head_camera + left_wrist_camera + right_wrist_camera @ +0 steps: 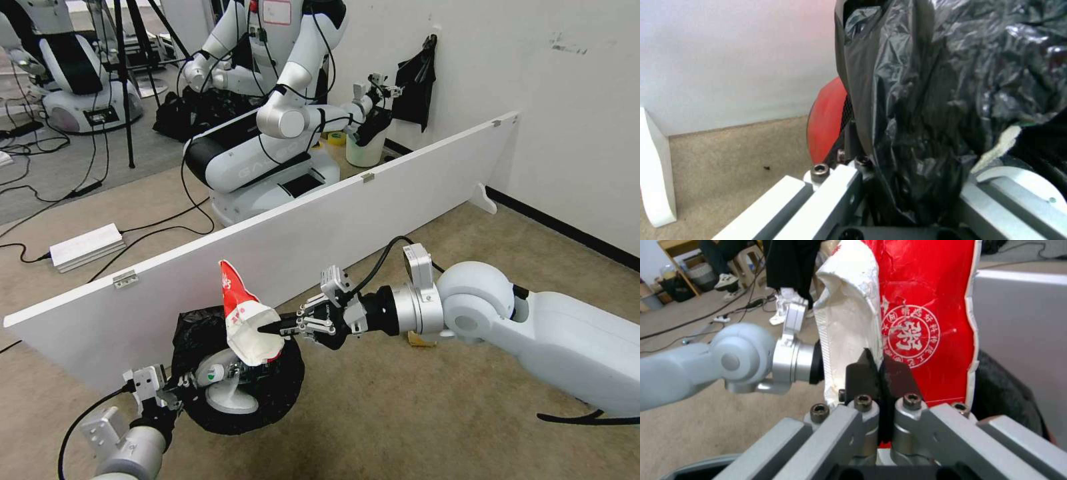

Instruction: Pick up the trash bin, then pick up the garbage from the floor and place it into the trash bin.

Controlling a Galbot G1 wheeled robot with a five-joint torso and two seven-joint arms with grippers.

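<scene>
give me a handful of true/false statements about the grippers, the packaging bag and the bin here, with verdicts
1. The right gripper is shut on the crushed red-and-white packaging bag. True.
2. The packaging bag lies on the carpet beside the bin. False: it is held in the air over the mouth of the small round red trash bin lined with a glossy black plastic bag.
3. The left gripper holds the trash bin at its rim. True: the black bag sits between its fingers.
4. The trash bin holds nothing yet. False: a clear bottle with a green label and a white item already lie inside.
5. A long white board stands on the floor behind the bin. True.
</scene>
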